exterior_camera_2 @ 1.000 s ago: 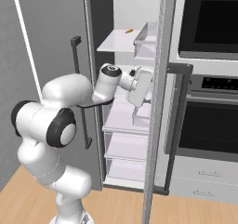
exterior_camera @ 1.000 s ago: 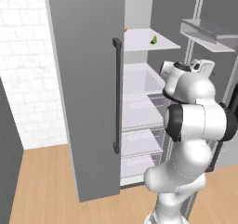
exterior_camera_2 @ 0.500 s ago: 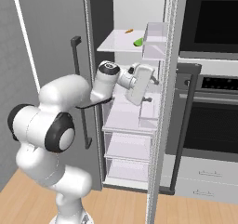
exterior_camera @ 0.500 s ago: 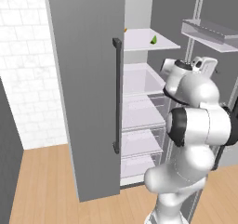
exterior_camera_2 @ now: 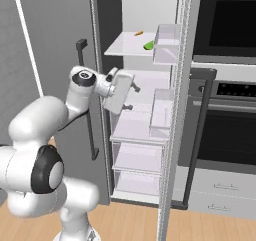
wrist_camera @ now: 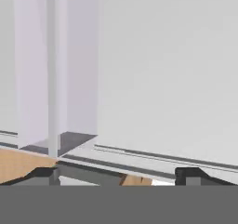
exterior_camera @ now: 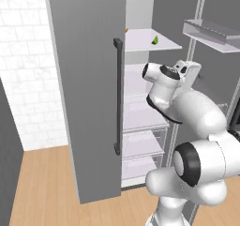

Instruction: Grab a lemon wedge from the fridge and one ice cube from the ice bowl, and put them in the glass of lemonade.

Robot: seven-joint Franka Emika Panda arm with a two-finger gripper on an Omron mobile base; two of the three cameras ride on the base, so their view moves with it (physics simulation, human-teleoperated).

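Since the earlier frames the arm has swung back and left, away from the open fridge (exterior_camera_2: 142,15) door; the base looks unmoved. Left to right in the right base view: gripper (exterior_camera_2: 131,97) sits at the middle shelves, jaws wide apart, holding nothing. Lemon wedge (exterior_camera_2: 149,45) lies on the top shelf, above and right of it, near the tiny orange item (exterior_camera_2: 138,33). Door bins (exterior_camera_2: 167,44) stand just right. Risks: clipping the shelf edge while rising, nudging the wedge away, or grabbing the orange item instead.
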